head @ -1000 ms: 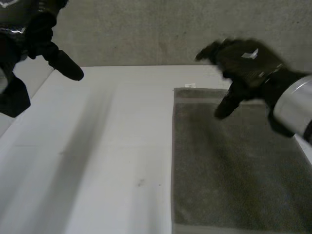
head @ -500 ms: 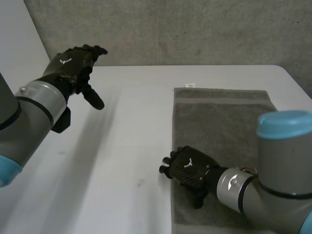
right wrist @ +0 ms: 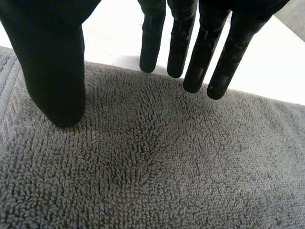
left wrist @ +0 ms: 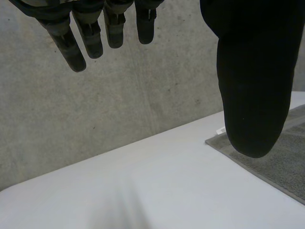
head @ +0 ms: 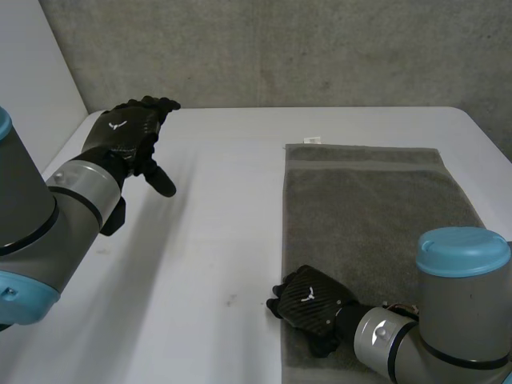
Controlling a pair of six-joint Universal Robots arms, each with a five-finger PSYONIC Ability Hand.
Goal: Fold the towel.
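Grey towel [head: 368, 224] lies flat on the right side of my white table [head: 216, 240], unfolded. Right hand [head: 310, 300] sits open-fingered on its near left edge, left hand [head: 128, 136] hangs open over bare table. Next I'd pinch that edge, I reckon.

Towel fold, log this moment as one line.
towel: flat, unfolded on table | left hand: open, raised over table, off towel | right hand: open, low over towel's edge, grasping nothing
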